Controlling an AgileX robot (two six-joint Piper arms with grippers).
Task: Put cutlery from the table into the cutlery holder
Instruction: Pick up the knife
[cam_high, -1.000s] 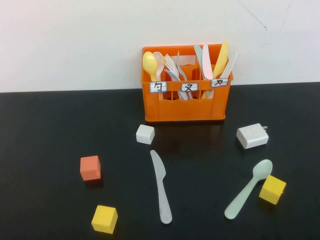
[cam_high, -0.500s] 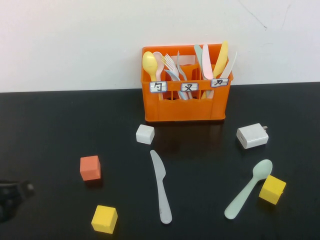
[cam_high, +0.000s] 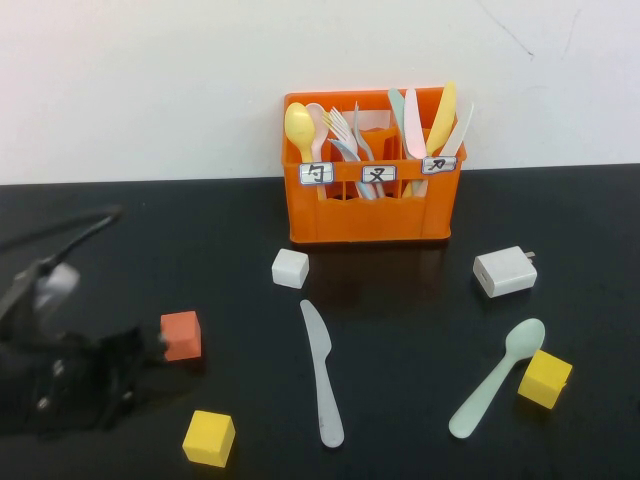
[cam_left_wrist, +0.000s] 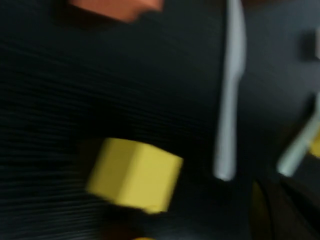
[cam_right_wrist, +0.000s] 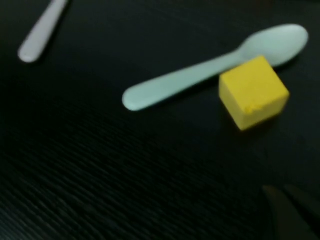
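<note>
L claw (cam_high: 140, 355) farther in; R claw unseen.

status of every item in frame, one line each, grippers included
grey knife: flat on table, untouched
mint spoon: flat on table, beside a yellow cube
cutlery holder: upright, all three compartments hold utensils
left gripper: low over the table's left, next to orange cube, empty
right gripper: out of the high view

Grey knife (cam_high: 321, 372), mint spoon (cam_high: 496, 378), orange crate (cam_high: 370, 210)

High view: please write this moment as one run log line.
left gripper: beside orange cube | right gripper: not visible | grey knife, mint spoon: on table
</note>
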